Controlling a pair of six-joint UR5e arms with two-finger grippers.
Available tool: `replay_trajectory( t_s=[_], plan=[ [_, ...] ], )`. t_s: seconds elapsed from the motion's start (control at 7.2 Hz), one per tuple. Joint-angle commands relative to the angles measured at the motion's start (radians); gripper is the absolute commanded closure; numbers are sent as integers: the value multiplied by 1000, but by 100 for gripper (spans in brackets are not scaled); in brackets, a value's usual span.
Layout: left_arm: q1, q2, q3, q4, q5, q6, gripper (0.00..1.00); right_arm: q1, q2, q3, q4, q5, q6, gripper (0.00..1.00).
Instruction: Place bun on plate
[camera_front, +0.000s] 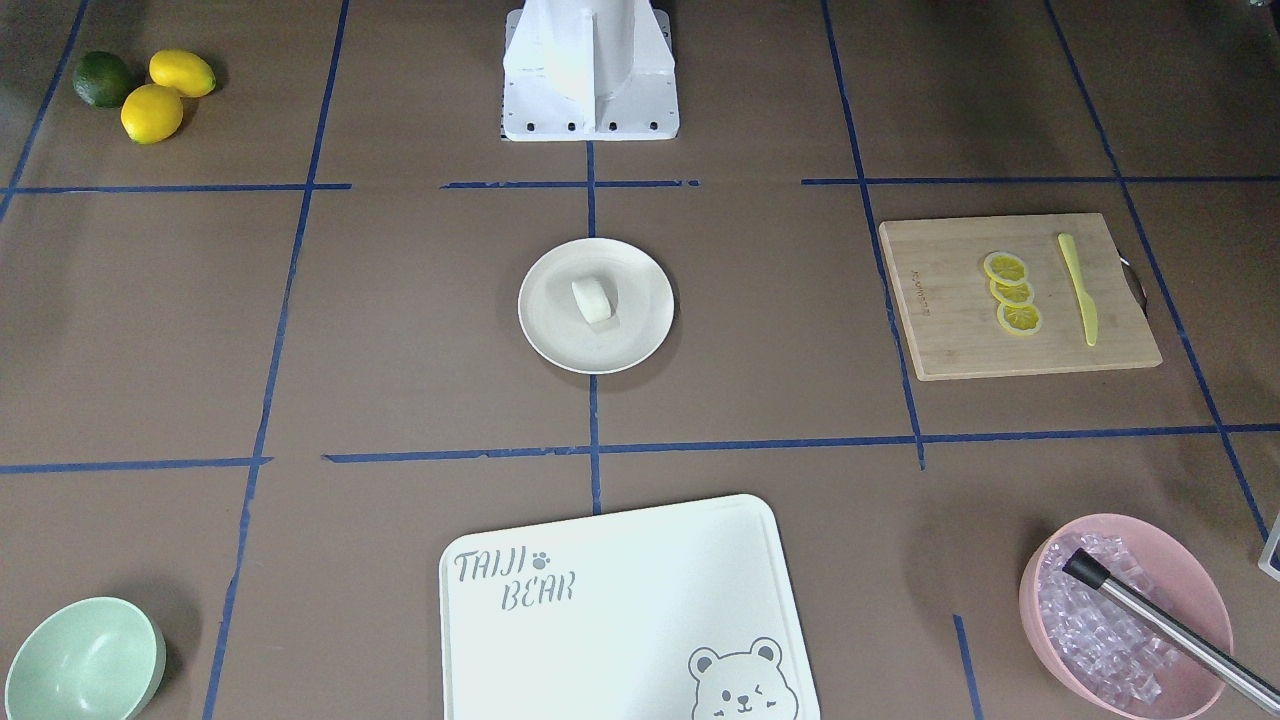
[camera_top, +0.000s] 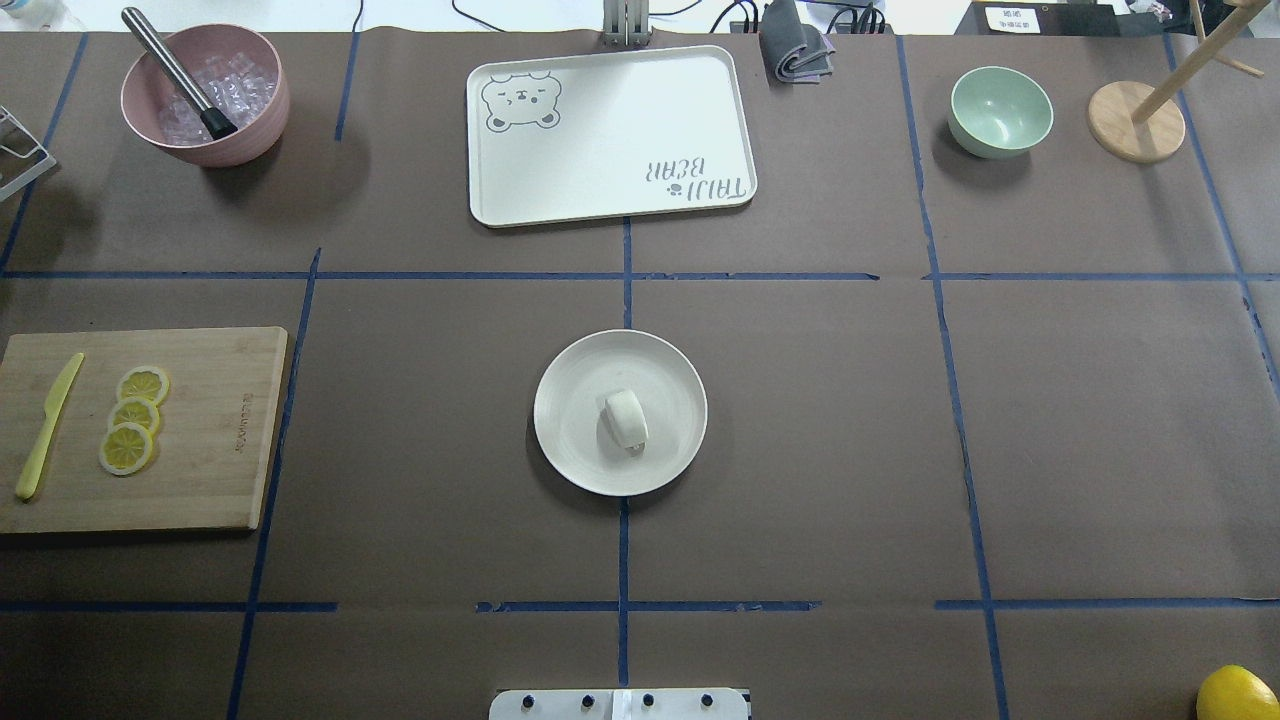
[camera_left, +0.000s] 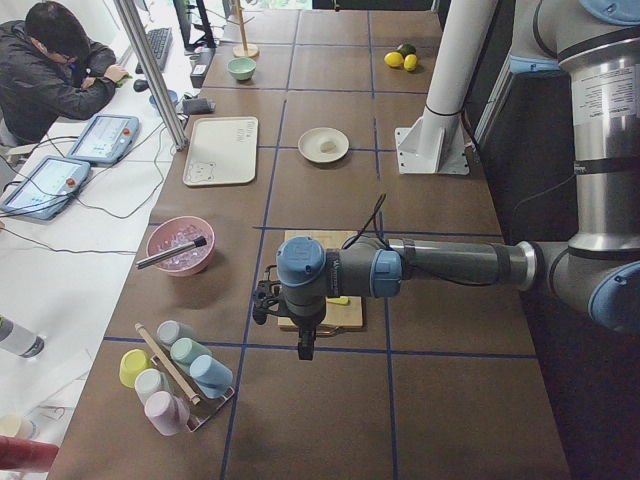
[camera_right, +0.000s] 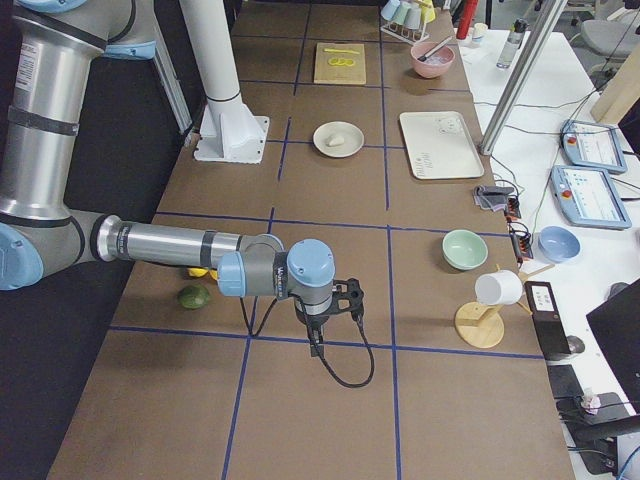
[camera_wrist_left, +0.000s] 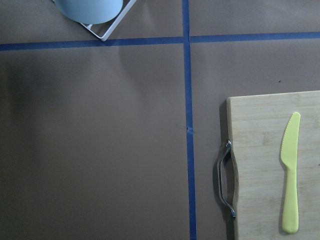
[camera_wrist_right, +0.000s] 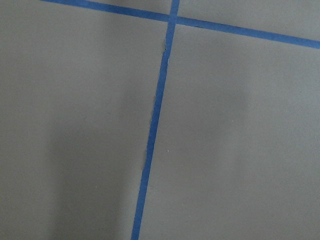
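Note:
The white bun lies on its side near the middle of the round cream plate, at the table's centre. The front-facing view shows the same bun on the plate, with nothing touching either. Neither arm appears in the overhead or front-facing views. My left gripper shows only in the left side view, over the table's left end by the cutting board, far from the plate. My right gripper shows only in the right side view, at the table's right end. I cannot tell whether either is open or shut.
A bamboo cutting board carries three lemon slices and a yellow knife. Across the table stand a pink bowl of ice, the bear-printed tray, a mint bowl and a wooden stand. A person sits beside the table.

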Motion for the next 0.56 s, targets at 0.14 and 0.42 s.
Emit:
replay_trajectory(
  t_s=[0.14, 0.42],
  plan=[
    [-3, 7, 15, 10, 0, 1, 0, 0, 0, 0, 0, 2, 5, 0],
    [-3, 7, 23, 7, 0, 2, 0, 0, 0, -2, 0, 2, 12, 0]
  ],
)
